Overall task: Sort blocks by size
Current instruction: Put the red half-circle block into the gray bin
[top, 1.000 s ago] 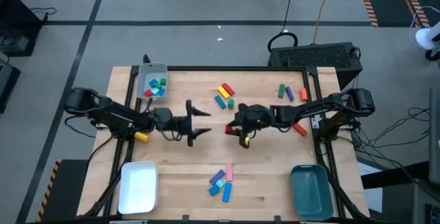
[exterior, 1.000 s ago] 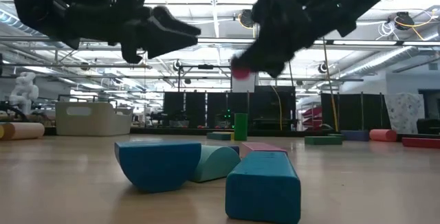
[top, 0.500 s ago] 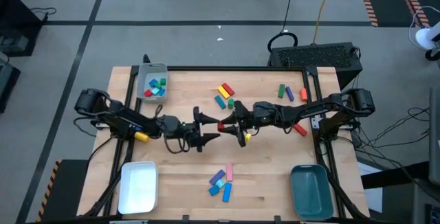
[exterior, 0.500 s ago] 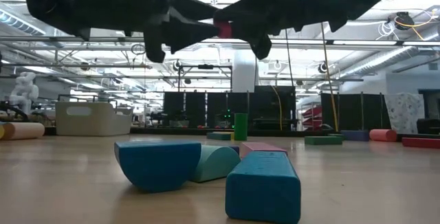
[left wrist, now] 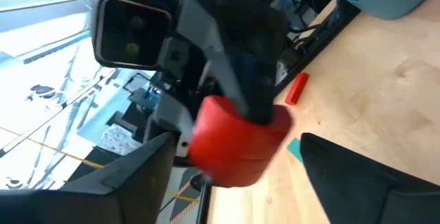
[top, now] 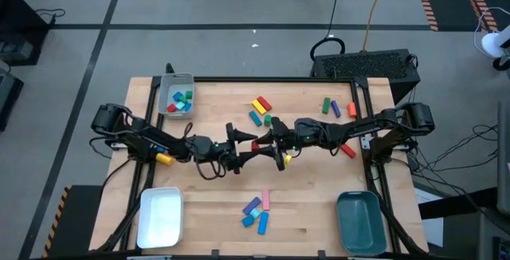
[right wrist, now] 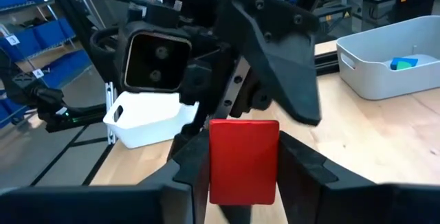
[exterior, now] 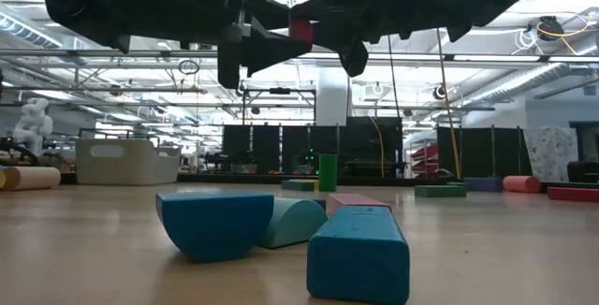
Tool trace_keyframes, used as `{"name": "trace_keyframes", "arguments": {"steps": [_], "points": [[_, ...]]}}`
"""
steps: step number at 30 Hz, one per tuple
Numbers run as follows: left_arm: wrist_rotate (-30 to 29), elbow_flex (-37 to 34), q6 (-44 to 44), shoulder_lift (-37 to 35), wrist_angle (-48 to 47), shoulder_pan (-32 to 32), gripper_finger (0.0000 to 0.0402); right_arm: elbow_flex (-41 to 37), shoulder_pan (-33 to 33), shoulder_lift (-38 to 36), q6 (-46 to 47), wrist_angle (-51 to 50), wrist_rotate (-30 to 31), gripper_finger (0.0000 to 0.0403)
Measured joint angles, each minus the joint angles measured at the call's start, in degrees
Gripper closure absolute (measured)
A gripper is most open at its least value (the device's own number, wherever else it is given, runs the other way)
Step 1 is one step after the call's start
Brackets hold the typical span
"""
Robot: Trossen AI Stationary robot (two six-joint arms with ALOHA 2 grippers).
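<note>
right pincer [top: 260, 143]: pinching red block [right wrist: 243, 159] | left pincer [top: 249, 144]: spread around that block, mid-table

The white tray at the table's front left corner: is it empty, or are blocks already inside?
Empty. In the high view the white tray shows only its bare white floor, while the grey tray at the back holds several blocks.

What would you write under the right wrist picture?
Right gripper passing a red block to the open left gripper.
</note>
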Motion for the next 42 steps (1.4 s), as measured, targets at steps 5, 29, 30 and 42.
{"name": "trace_keyframes", "arguments": {"steps": [5,29,30,42], "points": [[0.0,0.0,0.34,0.0,0.22,0.0,0.0151,0.0,0.0,0.0,0.72,-0.01,0.13,0.0285],[0.24,0.45,-2.2,-0.04,-0.14,-0.11,0.0211,0.03,-0.26,-0.09,9.21,-1.76,7.18,0.0271],[-0.11,0.47,-3.02,-0.04,-0.05,-0.11,0.0212,0.04,-0.26,-0.09,9.85,-1.76,7.85,0.0265],[-2.94,0.66,-4.68,-0.02,0.53,-0.11,0.0214,0.09,-1.35,-1.16,10.62,-2.94,9.77,0.0124]]}}
